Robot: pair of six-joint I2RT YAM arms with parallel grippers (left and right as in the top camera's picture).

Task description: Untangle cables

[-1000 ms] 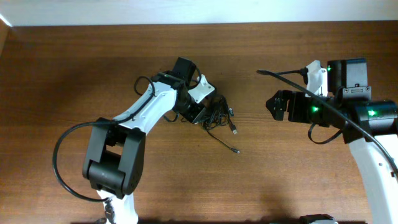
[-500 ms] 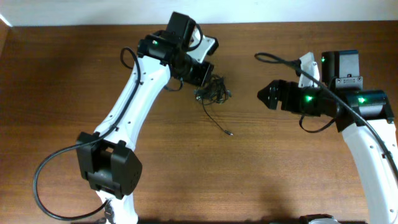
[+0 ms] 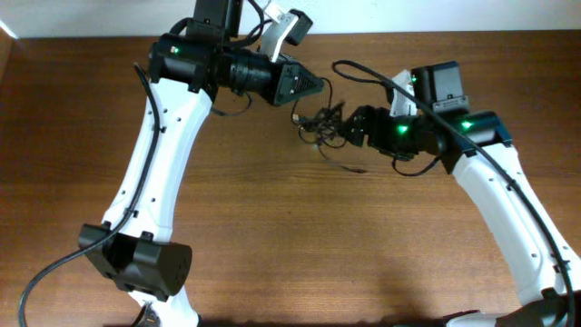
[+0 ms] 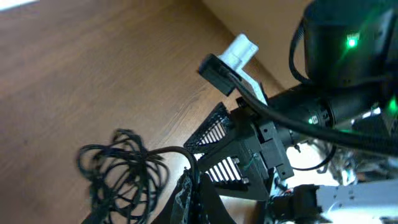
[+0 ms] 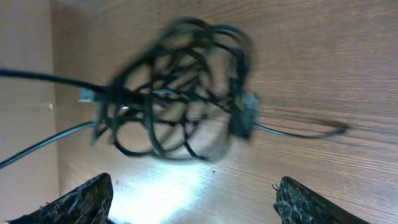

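Because the left hand (image 3: pixel 307 84) looks clenched on a single strand, the cables (image 3: pixel 320 125) hang as a clump just off its tips, straight ahead of the released, wide-spread right hand (image 5: pixel 193 191). Closing on the whole clump and pulling would likely tighten the knot; the thin strand could also slip free.
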